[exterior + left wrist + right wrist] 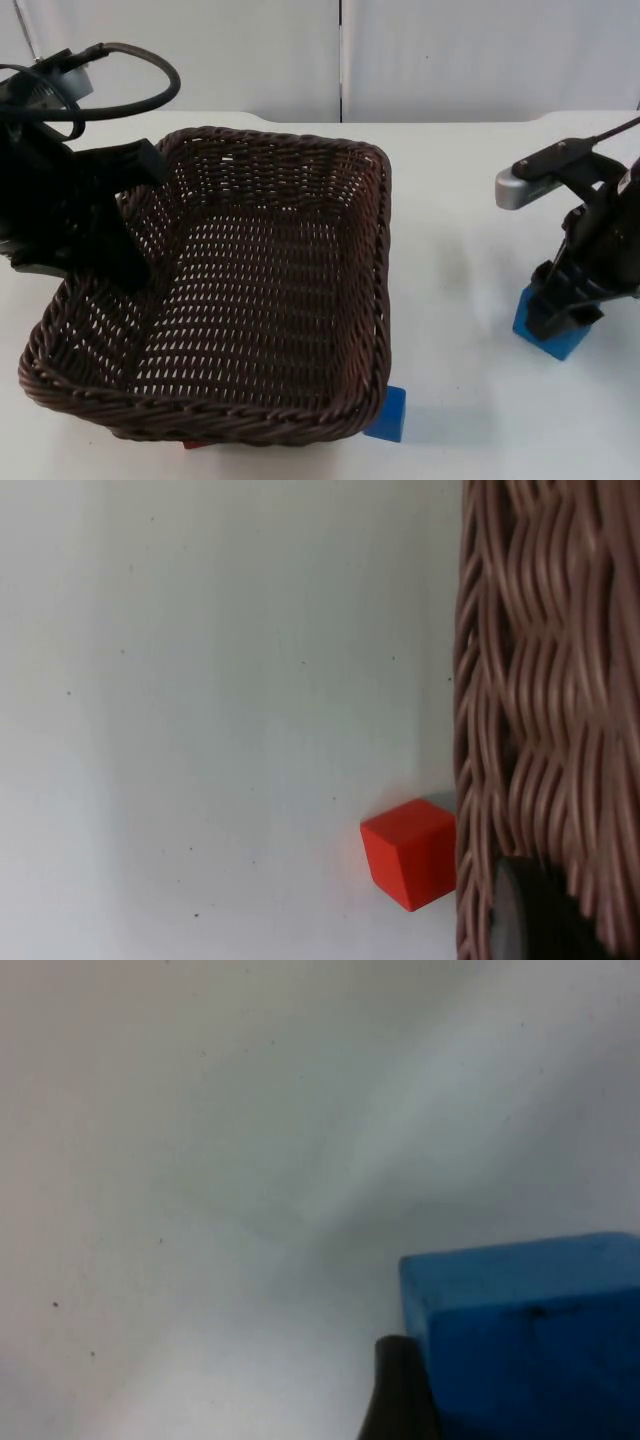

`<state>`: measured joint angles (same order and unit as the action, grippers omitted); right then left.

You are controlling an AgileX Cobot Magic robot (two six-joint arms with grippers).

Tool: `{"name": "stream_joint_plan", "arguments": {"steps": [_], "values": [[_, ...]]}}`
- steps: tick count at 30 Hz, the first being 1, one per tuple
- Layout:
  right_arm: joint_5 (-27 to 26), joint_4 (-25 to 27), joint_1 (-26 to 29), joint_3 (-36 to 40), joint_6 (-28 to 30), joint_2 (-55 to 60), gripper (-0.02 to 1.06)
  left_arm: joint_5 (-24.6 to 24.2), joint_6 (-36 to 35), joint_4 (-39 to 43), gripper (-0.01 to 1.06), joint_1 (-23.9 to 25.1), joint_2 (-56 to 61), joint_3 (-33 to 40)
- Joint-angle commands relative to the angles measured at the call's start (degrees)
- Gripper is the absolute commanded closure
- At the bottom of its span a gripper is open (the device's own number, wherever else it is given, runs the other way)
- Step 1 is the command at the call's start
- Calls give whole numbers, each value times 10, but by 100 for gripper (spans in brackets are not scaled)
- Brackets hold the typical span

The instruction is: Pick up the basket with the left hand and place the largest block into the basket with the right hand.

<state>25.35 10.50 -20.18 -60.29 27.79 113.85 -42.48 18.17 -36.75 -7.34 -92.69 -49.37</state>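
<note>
While the left gripper (pixel 135 255) holds the brown woven wicker basket (pixel 240 290) by its left wall, the right gripper (pixel 560 315), fingers closing around the large blue block (pixel 550 335) on the white worktop (pixel 460 200), should lift straight, then carry over the rim.

Both arms are mostly black, with matte, blocky housings. The left arm (pixel 55 210) presents as a broad dark mass with angular edges. The right arm (pixel 605 240) is slimmer, built of stacked black segments that narrow toward the right gripper (pixel 560 312). The left gripper (pixel 125 265) is equally black. In the wrist views, one finger of each gripper is visible as a dark tip: rounded with a dull grey sheen on the left (pixel 535 915), tapered and narrow on the right (pixel 398 1390).
</note>
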Motion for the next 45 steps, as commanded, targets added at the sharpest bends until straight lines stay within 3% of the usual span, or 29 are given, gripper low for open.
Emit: {"name": "stream_joint_plan", "arguments": {"steps": [1, 2, 13, 23, 45], "values": [[3, 0, -3, -2, 1, -15, 100, 0, -1, -12, 105, 0, 8, 0], [8, 0, -3, -2, 1, -24, 105, 0, -1, -12, 105, 0, 8, 0], [66, 0, -3, -2, 1, -189, 105, 0, -1, -12, 105, 0, 8, 0], [72, 4, -3, -2, 1, -326, 105, 0, -1, -12, 105, 0, 8, 0], [76, 8, -3, -2, 1, -342, 105, 0, -1, -13, 105, 0, 8, 0]]}}
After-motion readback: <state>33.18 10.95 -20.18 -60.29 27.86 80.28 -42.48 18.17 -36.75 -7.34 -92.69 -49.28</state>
